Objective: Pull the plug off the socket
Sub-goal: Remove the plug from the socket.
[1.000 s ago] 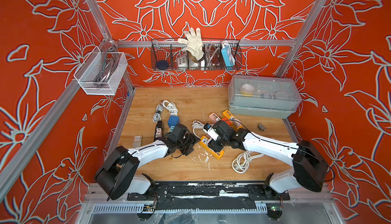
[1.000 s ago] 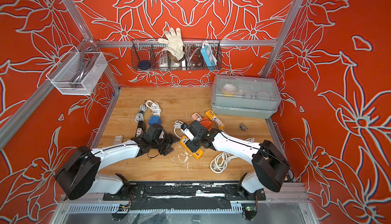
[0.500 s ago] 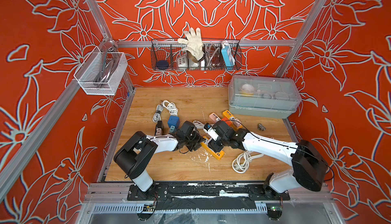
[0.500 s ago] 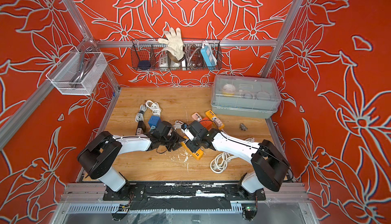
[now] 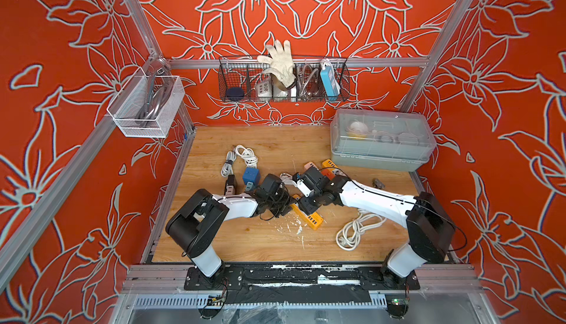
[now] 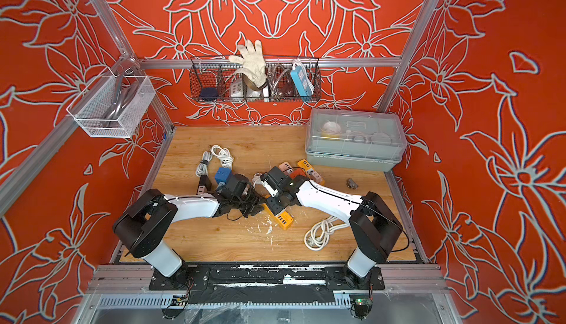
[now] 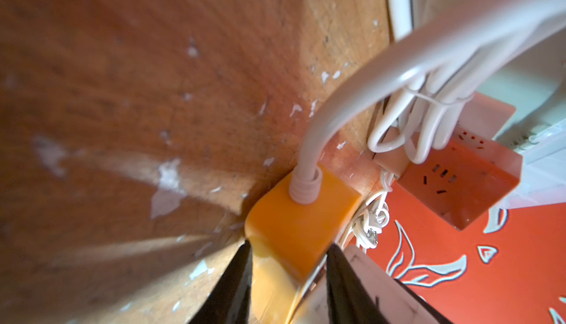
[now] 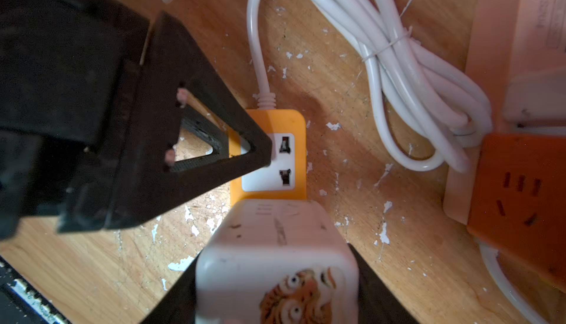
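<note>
At the middle of the table (image 5: 245,239) lies the yellow strip (image 5: 311,219). The left gripper (image 7: 288,276) is clamped across the end where its cord (image 7: 337,102) enters, with a black finger against each side. The right gripper (image 8: 275,295) is closed on the white plug (image 8: 277,239), which stands on the strip beside a free outlet (image 8: 284,163). Whether its pins are seated is hidden. A tied white bundle (image 8: 413,71) lies nearby.
</note>
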`<state>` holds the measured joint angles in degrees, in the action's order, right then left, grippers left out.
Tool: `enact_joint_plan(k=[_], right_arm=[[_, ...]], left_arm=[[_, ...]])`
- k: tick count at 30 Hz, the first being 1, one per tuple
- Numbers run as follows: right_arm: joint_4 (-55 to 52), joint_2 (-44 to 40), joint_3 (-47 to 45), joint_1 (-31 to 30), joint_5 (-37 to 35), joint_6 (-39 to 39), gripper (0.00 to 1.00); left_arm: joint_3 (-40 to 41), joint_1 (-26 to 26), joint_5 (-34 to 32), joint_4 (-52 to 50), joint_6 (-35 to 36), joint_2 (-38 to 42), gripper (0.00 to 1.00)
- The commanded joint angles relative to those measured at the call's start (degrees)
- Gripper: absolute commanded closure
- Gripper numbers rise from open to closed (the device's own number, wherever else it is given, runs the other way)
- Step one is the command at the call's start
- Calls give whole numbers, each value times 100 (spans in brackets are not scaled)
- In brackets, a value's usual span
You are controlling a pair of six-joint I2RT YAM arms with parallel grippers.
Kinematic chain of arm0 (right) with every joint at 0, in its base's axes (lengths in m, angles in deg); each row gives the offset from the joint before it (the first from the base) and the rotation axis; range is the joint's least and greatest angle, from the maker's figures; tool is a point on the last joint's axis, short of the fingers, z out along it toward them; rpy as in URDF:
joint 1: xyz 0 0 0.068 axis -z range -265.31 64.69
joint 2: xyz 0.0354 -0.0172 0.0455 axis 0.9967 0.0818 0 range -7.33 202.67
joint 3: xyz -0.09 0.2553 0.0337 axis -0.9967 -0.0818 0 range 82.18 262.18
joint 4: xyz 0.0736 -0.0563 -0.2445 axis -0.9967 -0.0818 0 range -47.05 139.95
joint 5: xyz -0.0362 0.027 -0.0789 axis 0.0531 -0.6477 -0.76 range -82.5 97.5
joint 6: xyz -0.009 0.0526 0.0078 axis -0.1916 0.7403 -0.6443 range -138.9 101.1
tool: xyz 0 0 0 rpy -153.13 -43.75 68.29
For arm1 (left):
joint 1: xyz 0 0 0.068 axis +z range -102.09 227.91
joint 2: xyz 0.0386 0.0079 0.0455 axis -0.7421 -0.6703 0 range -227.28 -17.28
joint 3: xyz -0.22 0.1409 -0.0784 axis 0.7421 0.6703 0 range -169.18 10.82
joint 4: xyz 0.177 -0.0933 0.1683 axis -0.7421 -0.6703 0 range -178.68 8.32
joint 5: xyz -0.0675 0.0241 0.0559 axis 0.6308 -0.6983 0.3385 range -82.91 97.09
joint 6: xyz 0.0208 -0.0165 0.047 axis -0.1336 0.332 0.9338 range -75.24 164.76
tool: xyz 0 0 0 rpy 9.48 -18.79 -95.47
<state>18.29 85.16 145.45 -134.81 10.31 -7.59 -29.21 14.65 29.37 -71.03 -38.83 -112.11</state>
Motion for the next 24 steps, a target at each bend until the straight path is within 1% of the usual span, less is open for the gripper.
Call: enact_joint_plan(k=[1, 3, 6, 9, 12, 15, 18, 20, 22, 24], right_arm=[[13, -310, -148, -183, -307, 227, 53], [229, -413, -187, -512, -581, 215, 53], [35, -250, 156, -508, -923, 308, 53], [-172, -165, 430, -90, -662, 416, 54], [-199, -344, 302, 187, -460, 521, 54], [61, -704, -138, 126, -292, 577, 54], [121, -784, -284, -365, -563, 617, 55], [-5, -608, -106, -586, -781, 725, 55], [-115, -428, 130, -545, -863, 740, 55], [-203, -290, 356, -239, -623, 744, 55]], left_arm=[[359, 2, -91, -1006, -93, -420, 61], [352, 5, -99, -994, -88, -446, 61], [327, 16, -168, -1081, -52, -434, 61], [362, 16, -210, -1108, -43, -429, 61], [380, 21, -207, -1117, -43, -449, 61], [400, 27, -207, -1119, -35, -449, 61], [378, 36, -214, -1126, -17, -466, 61], [335, 38, -208, -1144, 14, -500, 61], [307, 38, -216, -1179, 36, -524, 61], [321, 32, -232, -1209, 53, -536, 62]])
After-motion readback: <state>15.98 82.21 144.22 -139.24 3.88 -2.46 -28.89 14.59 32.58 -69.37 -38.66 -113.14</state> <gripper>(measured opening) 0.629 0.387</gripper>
